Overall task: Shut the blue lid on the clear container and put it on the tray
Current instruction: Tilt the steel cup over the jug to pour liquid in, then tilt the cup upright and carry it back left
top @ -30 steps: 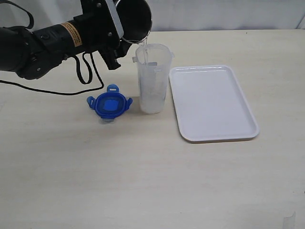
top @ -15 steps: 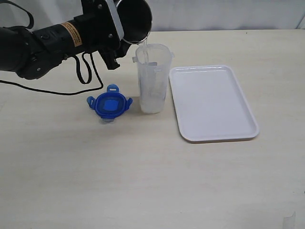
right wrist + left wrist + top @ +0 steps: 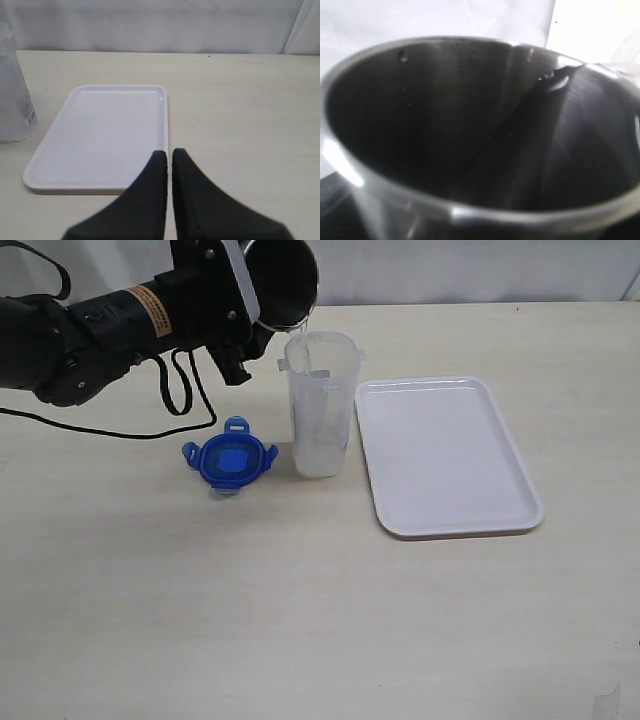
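Overhead, left pincer (image 3: 245,290) gripping steel cup (image 3: 288,278) above clear container (image 3: 320,410), blue lid (image 3: 230,461) beside; right pincer (image 3: 170,157) closed

Left claw (image 3: 250,285) grips a tilted steel cup (image 3: 287,275) aloft; right claw (image 3: 170,157) has its fingers pressed together.

left arm (image 3: 60,345): black | orange label (image 3: 150,310) | looped black cable (image 3: 172,390) | right end effector (image 3: 166,153): black tapered fingers (image 3: 147,200)

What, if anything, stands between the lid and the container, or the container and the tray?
The steel cup, tilted in the left gripper, hangs over the container's open mouth, where the lid must go. Nothing visible lies between container and tray.
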